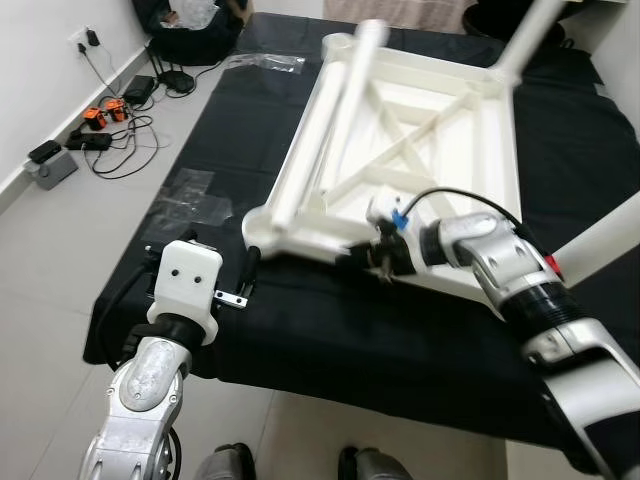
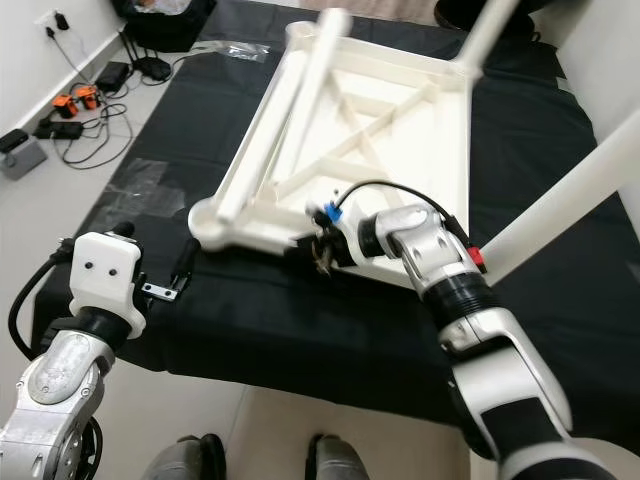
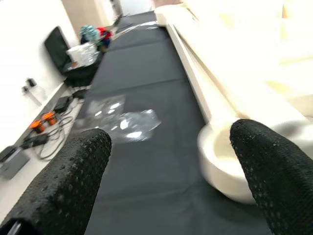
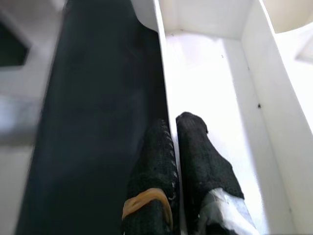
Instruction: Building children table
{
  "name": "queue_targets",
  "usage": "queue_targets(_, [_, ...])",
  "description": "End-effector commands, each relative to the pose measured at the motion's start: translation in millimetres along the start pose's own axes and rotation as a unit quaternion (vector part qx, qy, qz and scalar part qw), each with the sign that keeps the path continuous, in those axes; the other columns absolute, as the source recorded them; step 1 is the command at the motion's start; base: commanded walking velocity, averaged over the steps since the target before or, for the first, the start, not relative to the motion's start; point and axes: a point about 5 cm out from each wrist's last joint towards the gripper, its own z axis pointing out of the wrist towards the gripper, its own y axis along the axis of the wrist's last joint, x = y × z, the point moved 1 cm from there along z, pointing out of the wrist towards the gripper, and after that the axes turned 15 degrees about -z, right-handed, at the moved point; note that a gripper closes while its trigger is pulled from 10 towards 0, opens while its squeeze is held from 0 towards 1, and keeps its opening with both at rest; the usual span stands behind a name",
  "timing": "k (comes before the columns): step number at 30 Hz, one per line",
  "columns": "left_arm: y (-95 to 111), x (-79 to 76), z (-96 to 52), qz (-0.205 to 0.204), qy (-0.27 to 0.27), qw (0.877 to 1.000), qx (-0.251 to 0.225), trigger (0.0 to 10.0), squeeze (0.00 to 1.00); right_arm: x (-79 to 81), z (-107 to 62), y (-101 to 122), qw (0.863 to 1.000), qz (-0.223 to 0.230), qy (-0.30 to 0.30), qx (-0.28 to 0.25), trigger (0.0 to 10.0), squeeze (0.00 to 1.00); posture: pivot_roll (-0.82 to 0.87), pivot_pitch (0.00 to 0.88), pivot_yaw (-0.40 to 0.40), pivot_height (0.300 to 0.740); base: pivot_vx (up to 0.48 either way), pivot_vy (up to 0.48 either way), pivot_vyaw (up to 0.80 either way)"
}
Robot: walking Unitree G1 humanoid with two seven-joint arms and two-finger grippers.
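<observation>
A white plastic children's table (image 1: 430, 120) lies upside down on a black cloth (image 1: 330, 330). Two legs stand in its sockets, one at the far corner (image 1: 530, 35) and one at the right (image 1: 600, 245). Two loose legs lie along the table's left side, blurred. My right gripper (image 1: 375, 258) is at the table's near rim; in the right wrist view its fingers (image 4: 195, 142) straddle the thin white rim wall (image 4: 164, 73), shut on it. My left gripper (image 1: 240, 280) is open just left of the near round corner socket (image 3: 230, 161), holding nothing.
Clear plastic bags (image 1: 190, 195) lie on the cloth left of the table. Cables and chargers (image 1: 110, 125) spread over the tiled floor at the left by the wall. A dark bag (image 1: 190, 30) sits at the far left. The cloth's front edge is just before my feet (image 1: 225, 462).
</observation>
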Motion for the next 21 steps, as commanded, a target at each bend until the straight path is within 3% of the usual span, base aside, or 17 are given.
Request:
queue_targets(1, [-2, 0.3, -1.0, 0.006, -0.003, 1.000, 0.004, 10.0, 0.00, 4.3, -5.6, -2, 0.999, -0.019, 0.026, 0.005, 0.0, 0.00, 0.01, 0.188, -0.079, 0.740, 0.000, 0.000, 0.00])
queue_targets(3, [-2, 0.1, -0.8, 0.005, -0.004, 1.000, 0.004, 10.0, 0.00, 12.1, -18.6, -19, 0.996, -0.043, 0.057, 0.054, 0.0, 0.00, 0.00, 0.186, -0.079, 0.740, 0.000, 0.000, 0.00])
queue_targets(5, [-2, -0.1, -0.7, 0.005, -0.004, 1.000, 0.004, 10.0, 0.00, 13.5, -21.8, -24, 0.994, -0.048, 0.062, 0.070, 0.0, 0.00, 0.00, 0.186, -0.079, 0.740, 0.000, 0.000, 0.00])
queue_targets(6, [-2, -0.4, -0.6, 0.005, -0.004, 1.000, 0.004, 10.0, 0.00, 9.1, -25.6, -32, 0.992, -0.057, 0.044, 0.105, 0.0, 0.00, 0.01, 0.186, -0.079, 0.740, 0.000, 0.000, 0.00])
queue_targets(7, [-2, -1.1, -0.6, 0.004, -0.005, 1.000, 0.004, 10.0, 0.00, -3.5, -31.7, -39, 0.987, -0.050, -0.015, 0.153, 0.0, 0.00, 0.01, 0.186, -0.079, 0.740, 0.000, 0.000, 0.00])
queue_targets(8, [-2, -1.1, -0.6, 0.004, -0.005, 1.000, 0.004, 10.0, 0.00, -3.5, -31.7, -39, 0.987, -0.050, -0.015, 0.153, 0.0, 0.00, 0.01, 0.186, -0.079, 0.740, 0.000, 0.000, 0.00])
queue_targets(9, [-2, -1.3, -0.7, 0.004, -0.005, 1.000, 0.004, 10.0, 0.00, -14.4, -34.4, -41, 0.981, -0.043, -0.064, 0.179, 10.0, 0.00, 0.01, 0.185, -0.078, 0.740, 0.000, 0.000, 0.00])
queue_targets(11, [-2, -1.3, -0.7, 0.004, -0.005, 1.000, 0.004, 10.0, 0.00, -14.4, -34.4, -41, 0.981, -0.043, -0.064, 0.179, 10.0, 0.00, 0.01, 0.185, -0.078, 0.740, 0.000, 0.000, 0.00])
queue_targets(13, [-3, -1.1, -0.8, 0.004, -0.005, 1.000, 0.004, 10.0, 0.00, -31.6, -38.3, -34, 0.972, -0.036, -0.139, 0.185, 10.0, 0.00, 0.01, 0.183, -0.078, 0.740, 0.000, 0.000, 0.00])
queue_targets(15, [-3, -1.0, -0.8, 0.004, -0.004, 1.000, 0.004, 10.0, 0.00, -36.8, -40.3, -32, 0.969, -0.032, -0.162, 0.185, 10.0, 0.00, 0.01, 0.183, -0.078, 0.740, 0.000, 0.000, 0.00])
queue_targets(16, [-3, -1.0, -0.7, 0.005, -0.004, 1.000, 0.004, 10.0, 0.00, -41.8, -42.1, -28, 0.967, -0.025, -0.184, 0.174, 10.0, 1.00, 0.01, 0.180, -0.078, 0.740, 0.000, 0.000, 0.00])
queue_targets(21, [-4, -0.7, -0.4, 0.004, -0.004, 1.000, 0.004, 10.0, 0.00, -59.3, -47.9, -7, 0.961, -0.003, -0.256, 0.107, 10.0, 1.00, 0.01, 0.181, -0.077, 0.740, 0.000, 0.000, 0.00])
